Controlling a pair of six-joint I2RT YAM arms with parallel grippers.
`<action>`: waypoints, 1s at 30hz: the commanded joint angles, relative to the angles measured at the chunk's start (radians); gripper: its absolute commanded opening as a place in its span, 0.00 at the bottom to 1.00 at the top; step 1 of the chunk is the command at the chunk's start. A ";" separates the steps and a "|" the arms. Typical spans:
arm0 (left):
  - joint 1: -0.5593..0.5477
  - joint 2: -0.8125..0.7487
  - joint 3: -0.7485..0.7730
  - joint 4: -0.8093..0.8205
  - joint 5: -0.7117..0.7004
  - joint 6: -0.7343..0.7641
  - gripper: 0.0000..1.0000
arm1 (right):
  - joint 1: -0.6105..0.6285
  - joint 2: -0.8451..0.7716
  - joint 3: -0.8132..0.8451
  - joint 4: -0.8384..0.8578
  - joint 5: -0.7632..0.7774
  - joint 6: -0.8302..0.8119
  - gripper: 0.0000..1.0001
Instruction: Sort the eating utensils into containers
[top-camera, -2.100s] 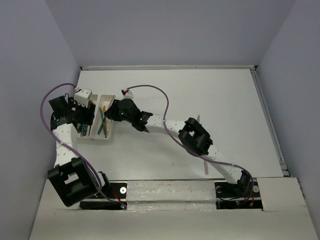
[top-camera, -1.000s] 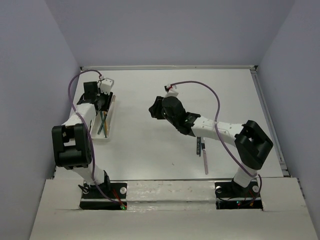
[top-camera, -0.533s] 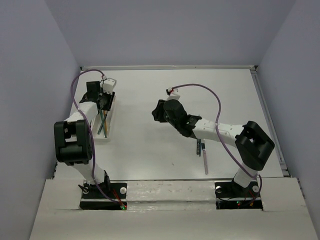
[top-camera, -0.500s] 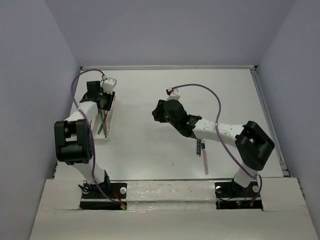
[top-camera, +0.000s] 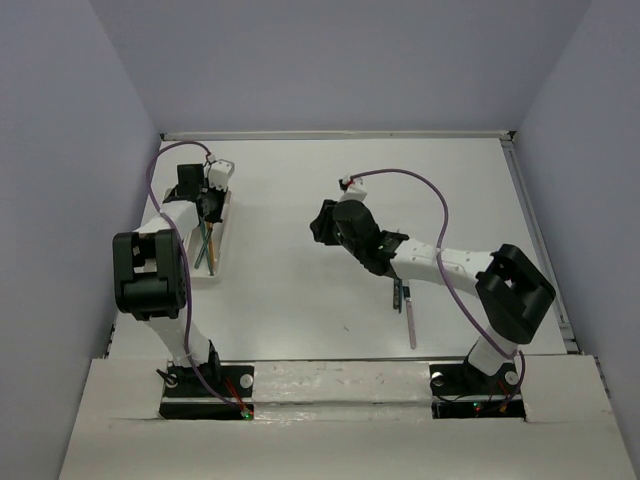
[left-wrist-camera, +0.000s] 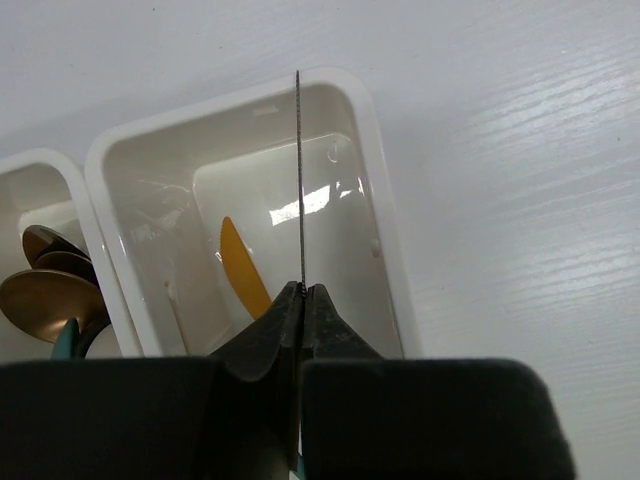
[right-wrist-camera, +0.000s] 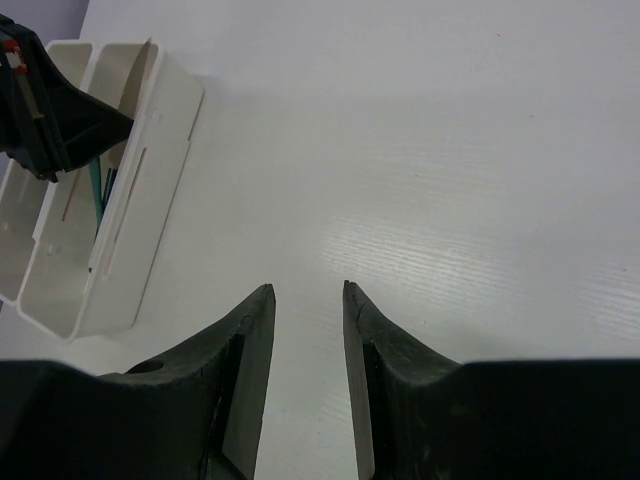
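Note:
The containers (top-camera: 212, 255) are two joined white trays at the table's left. My left gripper (top-camera: 208, 204) hangs over their far end. In the left wrist view it (left-wrist-camera: 302, 288) is shut on a thin dark utensil (left-wrist-camera: 299, 180), seen edge-on and sticking out over the right tray (left-wrist-camera: 382, 200). A gold utensil (left-wrist-camera: 245, 268) lies in that tray, and gold spoons (left-wrist-camera: 40, 290) lie in the left one. My right gripper (top-camera: 325, 222) is over mid-table, open (right-wrist-camera: 305, 288) and holding nothing. A dark utensil (top-camera: 398, 293) and a pale pink one (top-camera: 410, 322) lie under the right arm.
In the right wrist view the trays (right-wrist-camera: 135, 215) lie at the left with teal handles (right-wrist-camera: 100, 190) inside and the left gripper's fingers (right-wrist-camera: 60, 115) above them. The table's back edge (top-camera: 335, 135) and right rail (top-camera: 535, 230) bound the white surface.
The left jaws have closed on the thin utensil over the trays. The right arm, at the trays two seconds ago, has pulled back to mid-table and edged slightly right.

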 joint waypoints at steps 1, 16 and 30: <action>-0.006 -0.035 0.026 -0.003 0.008 -0.023 0.02 | -0.008 -0.045 -0.016 0.041 0.038 -0.016 0.39; -0.004 -0.080 -0.011 -0.058 0.000 -0.040 0.00 | -0.017 -0.080 -0.052 0.043 0.060 -0.020 0.39; -0.004 -0.052 -0.019 -0.066 -0.011 -0.042 0.21 | -0.036 -0.086 -0.059 0.013 0.043 -0.028 0.40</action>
